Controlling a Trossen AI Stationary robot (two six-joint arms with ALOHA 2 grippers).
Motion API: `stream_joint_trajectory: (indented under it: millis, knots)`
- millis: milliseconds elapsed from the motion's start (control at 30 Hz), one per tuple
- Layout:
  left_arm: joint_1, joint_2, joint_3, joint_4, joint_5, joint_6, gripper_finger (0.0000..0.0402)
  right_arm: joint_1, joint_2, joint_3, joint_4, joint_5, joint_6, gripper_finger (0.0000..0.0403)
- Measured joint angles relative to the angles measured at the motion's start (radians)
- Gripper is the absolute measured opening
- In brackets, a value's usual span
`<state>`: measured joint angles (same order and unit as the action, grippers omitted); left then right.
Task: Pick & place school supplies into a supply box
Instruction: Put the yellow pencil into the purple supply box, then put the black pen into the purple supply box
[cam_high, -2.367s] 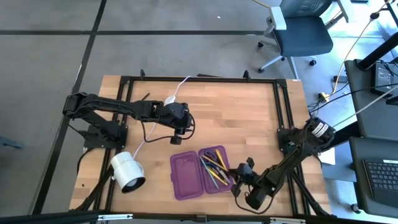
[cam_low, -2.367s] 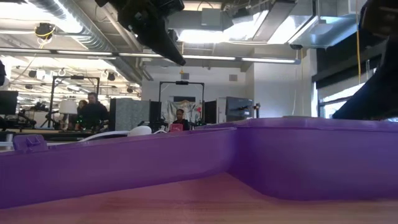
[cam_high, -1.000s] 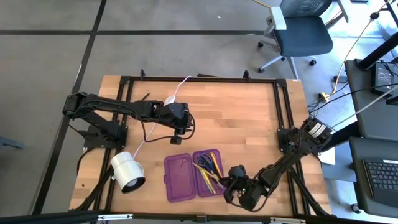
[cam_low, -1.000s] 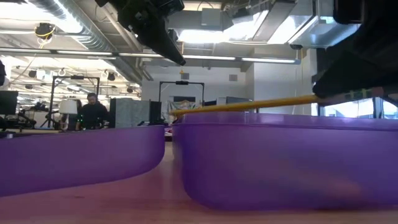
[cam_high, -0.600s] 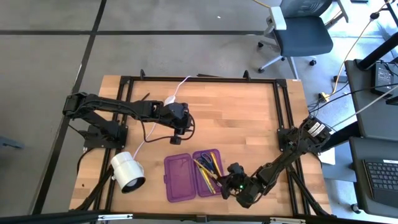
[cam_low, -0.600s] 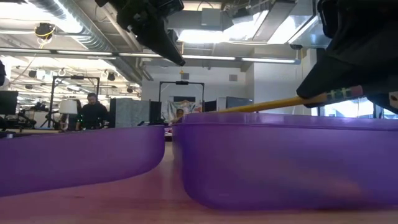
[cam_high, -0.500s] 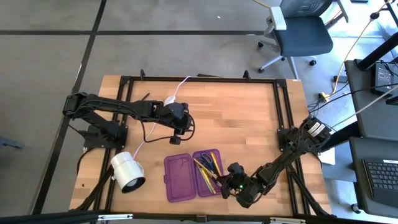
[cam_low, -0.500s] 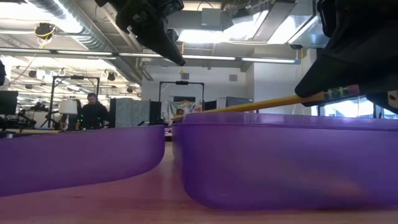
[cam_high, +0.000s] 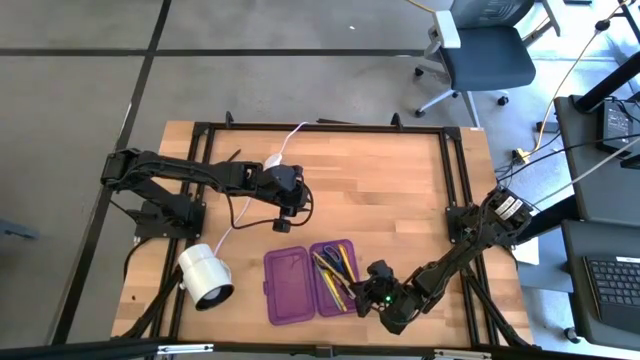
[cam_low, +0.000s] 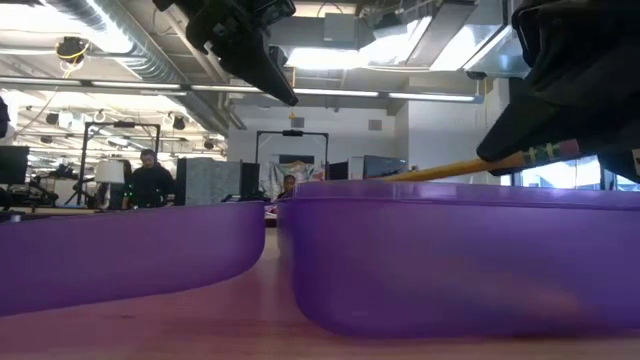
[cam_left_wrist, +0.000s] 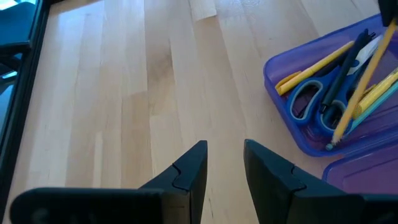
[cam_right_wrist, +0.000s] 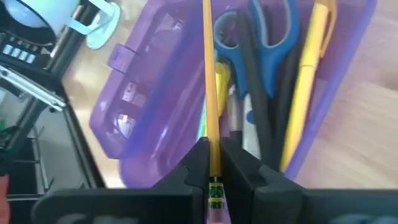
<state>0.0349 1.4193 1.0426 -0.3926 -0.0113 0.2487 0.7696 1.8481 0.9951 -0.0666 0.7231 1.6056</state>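
Right wrist and low views show the pinch: right gripper fingers pressed on a yellow pencil, slanting over the supply box.

Box: open near the table's front edge, holding blue scissors, dark and yellow pens.

White lamp: beside the box.

Left gripper: above bare wood, fingers slightly spread, empty.

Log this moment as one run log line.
right gripper: shut on yellow pencil, over supply box | scissors: in box | left gripper: open, idle above table
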Motion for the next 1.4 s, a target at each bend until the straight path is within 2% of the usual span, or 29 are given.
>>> stream_joint_trajectory:
  millis: [333,900,1067,1200,1400]
  knots:
    - [0.0,0.0,0.0,0.0,0.0,0.0,0.0098,-0.002,0.0,0.0,-0.043,-0.018,0.043,0.0037]
    - [0.0,0.0,0.0,-0.001,-0.005,0.0,0.0098,-0.001,0.0,0.0,-0.058,-0.023,0.035,0.0073]
    - [0.0,0.0,0.0,-0.051,-0.054,-0.004,0.0098,0.0,-0.035,0.0,-0.174,-0.089,0.033,0.0081]
    - [0.011,-0.003,0.0,-0.098,-0.151,-0.06,0.0098,0.0,-0.105,0.0,-0.335,-0.07,0.033,0.0082]
    - [0.069,-0.02,0.0,-0.147,-0.13,-0.132,0.0098,0.0,-0.253,0.0,-0.561,-0.023,-0.01,0.0082]
